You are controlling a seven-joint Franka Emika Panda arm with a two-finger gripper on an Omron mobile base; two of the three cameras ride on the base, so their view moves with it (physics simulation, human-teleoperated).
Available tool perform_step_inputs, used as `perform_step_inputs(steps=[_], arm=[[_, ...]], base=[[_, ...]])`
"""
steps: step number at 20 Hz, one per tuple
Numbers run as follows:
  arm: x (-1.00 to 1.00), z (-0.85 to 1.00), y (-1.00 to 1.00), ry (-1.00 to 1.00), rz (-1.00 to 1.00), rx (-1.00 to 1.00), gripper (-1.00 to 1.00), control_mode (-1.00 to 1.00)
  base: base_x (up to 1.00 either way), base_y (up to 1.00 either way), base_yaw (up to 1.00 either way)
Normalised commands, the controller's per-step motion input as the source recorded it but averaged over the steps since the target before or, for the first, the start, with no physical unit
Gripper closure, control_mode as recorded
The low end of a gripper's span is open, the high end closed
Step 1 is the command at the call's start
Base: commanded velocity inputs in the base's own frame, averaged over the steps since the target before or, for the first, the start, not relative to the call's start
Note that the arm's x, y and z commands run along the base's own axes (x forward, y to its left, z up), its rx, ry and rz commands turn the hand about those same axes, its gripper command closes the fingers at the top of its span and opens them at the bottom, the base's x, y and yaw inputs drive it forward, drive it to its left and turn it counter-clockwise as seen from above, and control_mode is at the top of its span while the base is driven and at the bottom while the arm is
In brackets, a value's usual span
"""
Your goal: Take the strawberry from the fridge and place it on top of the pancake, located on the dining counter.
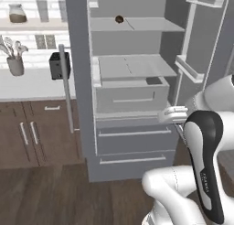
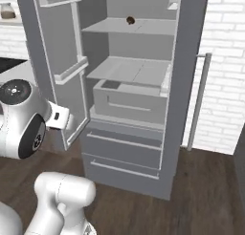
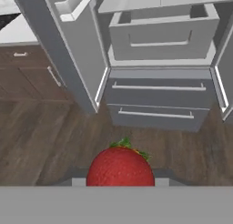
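Transport is judged to be the step in hand: the strawberry [image 3: 120, 166] is seen at the bottom of the hand view, pinched between the jaws of the gripper [image 3: 120, 181], whose grey tips show just at either side of the berry, above the wood floor [image 3: 41, 141] and well apart from the fridge [image 1: 132, 96]. At the left, on the wall tabletop [image 1: 27, 84], a cup of utensils [image 1: 15, 59] and a small dark appliance [image 1: 59, 65] are seen. Further right, the fridge is shown with its doors swung open; a small brown round item [image 1: 119, 19] is left on the upper shelf, the middle shelf is bare, and the crisper drawer [image 1: 132, 93] below it is slid partly out, with nothing visible inside. The two bottom drawers are closed. Next, a turn away from the fridge toward the dining counter is called for, with the grip kept steady until the berry is above the pancake.
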Motion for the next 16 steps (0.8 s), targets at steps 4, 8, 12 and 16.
perform_step_inputs(steps=[4, 8, 12, 16], arm=[[0.0, 0.0, 0.0, 0.0, 0.0, 0.0, 1.0, 1.0], [0.0, 0.0, 0.0, 0.0, 0.0, 0.0, 1.0, 1.0], [0.0, 0.0, 0.0, 0.0, 0.0, 0.0, 1.0, 1.0], [0.0, 0.0, 0.0, 0.0, 0.0, 0.0, 1.0, 1.0]], base=[[-1.0, 0.17, 0.47], [-1.0, 0.36, 0.5], [-1.0, 0.48, 0.52], [-0.99, 0.38, 0.51]])
